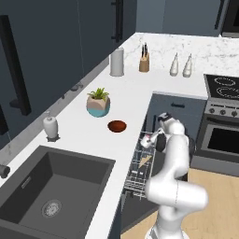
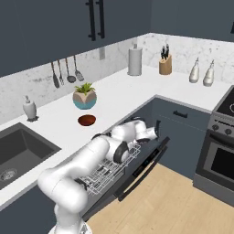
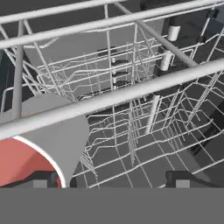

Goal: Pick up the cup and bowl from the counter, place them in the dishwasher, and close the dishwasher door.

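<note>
The dishwasher (image 2: 137, 171) stands with its door (image 2: 141, 171) dropped and its white wire rack (image 1: 140, 165) pulled out. The cup (image 3: 41, 144), white with a reddish-pink inside, lies in the rack, tipped on its side by the open pincer (image 3: 109, 179). The dark reddish-brown bowl (image 1: 117, 126) sits on the white counter (image 1: 93, 140), near the teal-and-beige plant pot (image 1: 98, 103).

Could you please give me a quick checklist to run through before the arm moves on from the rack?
1. Gripper open: ok.
2. Cup inside the rack: ok, lying tilted at the gripper.
3. Cup fully free of the fingers: cannot tell.
4. Bowl on the counter, ready to pick: ok.
5. Door closed: not ok, it hangs open.
</note>
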